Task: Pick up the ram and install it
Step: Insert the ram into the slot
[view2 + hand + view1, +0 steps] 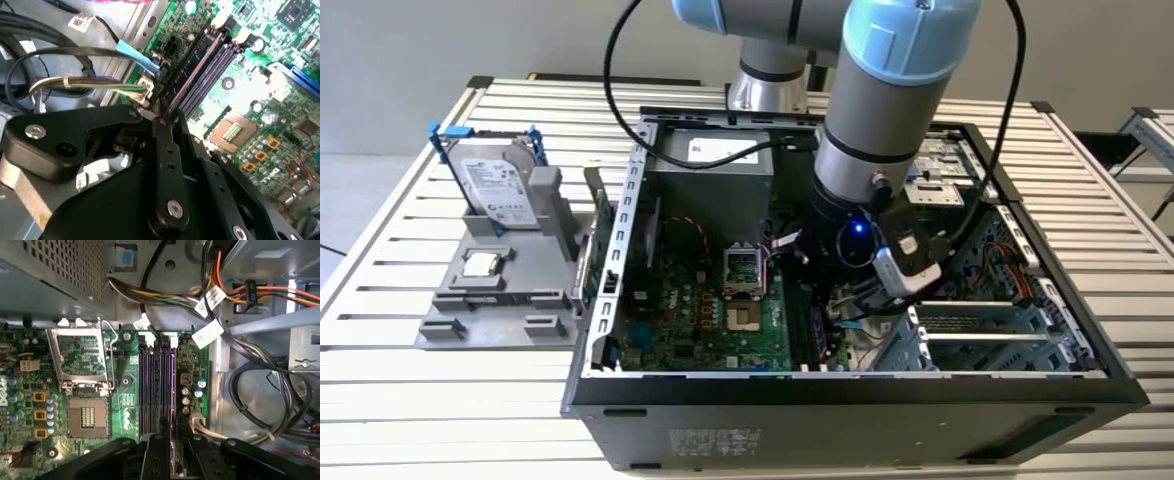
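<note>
An open computer case (854, 390) occupies the surface (400, 400) centre, with a grey fixture tray (494, 300) holding a hard drive (494, 185) upright beside it.

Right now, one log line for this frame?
stage: install | gripper: shut on ram | ram: edge-on at memory slots, seating unclear | hard drive: on holder

Gripper (834, 300) is down inside the computer case (854, 385), over the memory slots (157, 390) on the motherboard (707, 320). Processor socket (87, 415) sits just beside the slots, to the exterior view's left of the gripper. Cable bundle (260, 395) lies on the gripper's other side. Hard drive (494, 185) stands on a fixture (487, 300) outside the case, well apart.
</note>
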